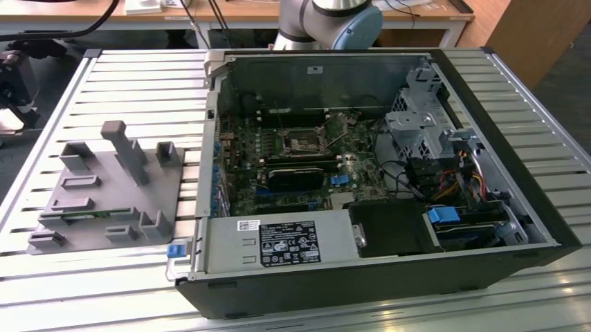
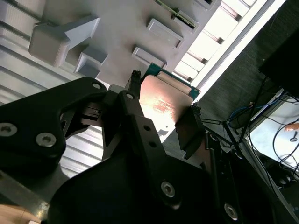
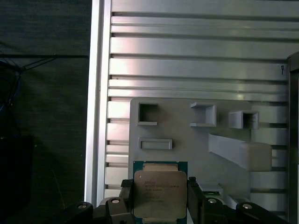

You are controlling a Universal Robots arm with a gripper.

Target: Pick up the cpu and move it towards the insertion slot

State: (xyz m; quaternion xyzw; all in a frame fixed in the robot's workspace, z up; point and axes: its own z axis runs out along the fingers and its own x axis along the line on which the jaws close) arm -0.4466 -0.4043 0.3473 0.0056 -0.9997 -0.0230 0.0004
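The cpu (image 3: 160, 192), a flat square chip with a silvery face and green rim, sits between my two black fingers in both wrist views. My gripper (image 3: 160, 205) is shut on the cpu (image 2: 164, 103), one finger on each opposite edge. It hangs above the left edge of the grey plastic fixture plate (image 3: 187, 140). In the exterior view the insertion slot (image 1: 302, 142), a small square socket with a metal frame, lies on the motherboard inside the open computer case.
The fixture plate (image 1: 102, 194) with upright posts and recesses lies on the slatted aluminium table (image 1: 138, 76), at the exterior view's left. The open black computer case (image 1: 517, 173) holds a drive cage, cables and a power supply (image 1: 277, 243).
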